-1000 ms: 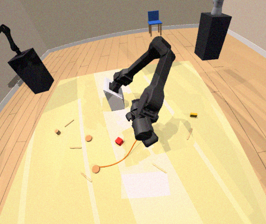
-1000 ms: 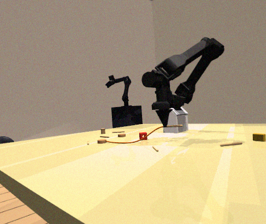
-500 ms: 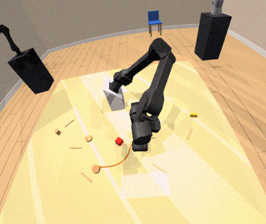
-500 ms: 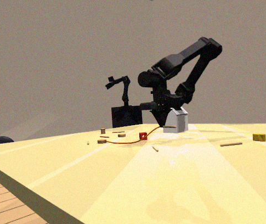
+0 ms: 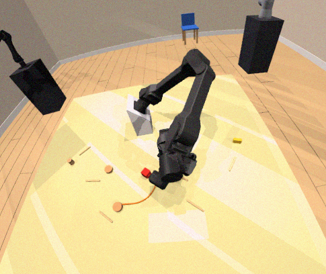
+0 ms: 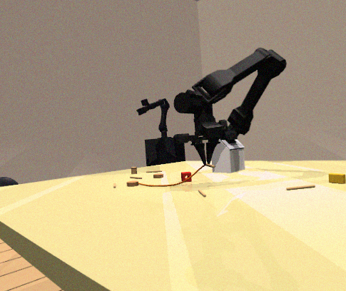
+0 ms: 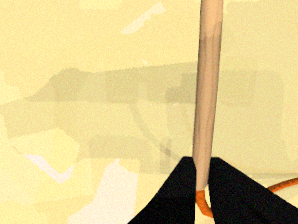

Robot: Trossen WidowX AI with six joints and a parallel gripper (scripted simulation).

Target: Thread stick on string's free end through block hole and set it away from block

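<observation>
The red block (image 5: 146, 172) (image 6: 183, 175) stands on the table, its hole facing the exterior camera. My gripper (image 6: 205, 164) (image 7: 199, 166) is shut on the stick (image 5: 185, 178) (image 6: 210, 165) (image 7: 207, 90) at its string end, above the table to the right of the block. The stick points away from the fingers, about level. The orange string (image 5: 141, 201) (image 6: 168, 185) (image 7: 285, 184) runs from the round button (image 5: 117, 207) (image 6: 132, 184) up to the stick, outside the block; in the exterior view it crosses in front of the block's lower corner. The arm hides the fingertips in the top view.
Loose sticks lie around, one (image 5: 195, 205) (image 6: 202, 192) near the gripper and one (image 5: 232, 164) (image 6: 300, 187) by the yellow block (image 5: 237, 140) (image 6: 337, 178). A second button (image 5: 108, 168) (image 6: 158, 175) and a small cylinder (image 5: 70, 162) (image 6: 133, 170) stand beyond the red block.
</observation>
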